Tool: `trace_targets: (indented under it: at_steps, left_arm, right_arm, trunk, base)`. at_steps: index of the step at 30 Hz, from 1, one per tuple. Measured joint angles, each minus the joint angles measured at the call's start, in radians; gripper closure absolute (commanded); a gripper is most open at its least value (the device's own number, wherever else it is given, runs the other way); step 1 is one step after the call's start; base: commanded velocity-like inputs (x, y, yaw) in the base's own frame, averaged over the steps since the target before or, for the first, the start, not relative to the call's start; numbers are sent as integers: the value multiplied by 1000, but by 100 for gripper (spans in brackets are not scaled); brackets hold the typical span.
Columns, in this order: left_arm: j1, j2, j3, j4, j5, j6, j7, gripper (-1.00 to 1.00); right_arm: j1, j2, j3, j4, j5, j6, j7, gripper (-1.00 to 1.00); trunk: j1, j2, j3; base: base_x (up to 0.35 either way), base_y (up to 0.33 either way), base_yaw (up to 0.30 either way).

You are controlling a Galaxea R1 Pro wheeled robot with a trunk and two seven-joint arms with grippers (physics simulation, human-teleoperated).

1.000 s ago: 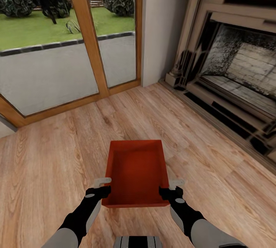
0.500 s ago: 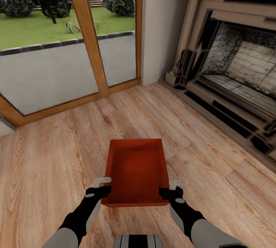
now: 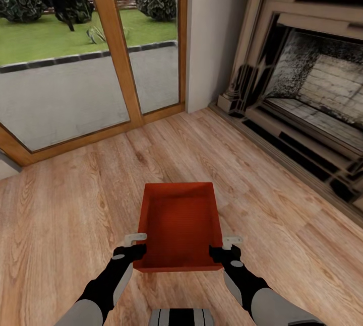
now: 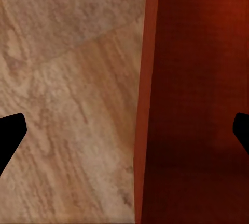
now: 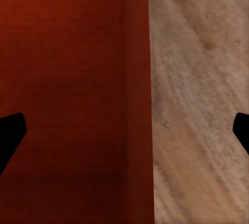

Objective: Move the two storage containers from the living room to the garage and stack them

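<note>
Upper left of the head view we see a wood-framed glass door [image 3: 113, 49] w/ lawn beyond; lower left, our left gripper [image 3: 135, 245] straddles the left wall of the storage container [image 3: 179, 225], fingers spread wide, not clamped. The orange-red bin sits lower centre over the plank floor [image 3: 60, 215] – our right gripper [image 3: 226, 247] straddles its right wall, also spread wide. Fireplace [image 3: 307, 89] fills the upper right.

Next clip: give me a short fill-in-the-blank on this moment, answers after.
1. The orange-red storage container is straddled by ____ grippers.
2. The floor under it is light ____ planks.
3. The fireplace stands on the robot's ____ side.
4. The left gripper straddles the container's ____.

Missing words: both; wood; right; wall
</note>
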Motion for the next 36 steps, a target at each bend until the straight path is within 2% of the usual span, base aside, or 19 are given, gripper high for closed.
trace_targets:
  at_steps: [7, 13, 31, 34, 36]
  left_arm:
    - [0, 0, 1, 2, -1, -1, 2, -100]
    - [0, 0, 1, 1, -1, -2, 3, -100]
    - [0, -2, 3, -1, -2, -4, 14, -100]
    - [0, -3, -5, 3, -8, -6, 13, -100]
    - [0, -5, -29, 9, -10, -7, 10, -100]
  right_arm:
    - [0, 0, 0, 0, 0, -1, 0, -100]
    - [0, 0, 0, 0, 0, -2, 0, -100]
    - [0, 1, 0, 0, 0, -2, 0, -100]
    - [0, 2, 0, 0, 0, -2, 0, -100]
    - [0, 3, 0, 0, 0, -2, 0, -100]
  trunk:
    - [0, 0, 0]
    - [23, -42, -19]
    - [23, -42, -19]
    - [23, -42, -19]
    - [23, -42, -19]
  base:
    - [0, 0, 0]
    - [0, 0, 0]
    - [0, 0, 0]
    - [0, 0, 0]
    - [0, 0, 0]
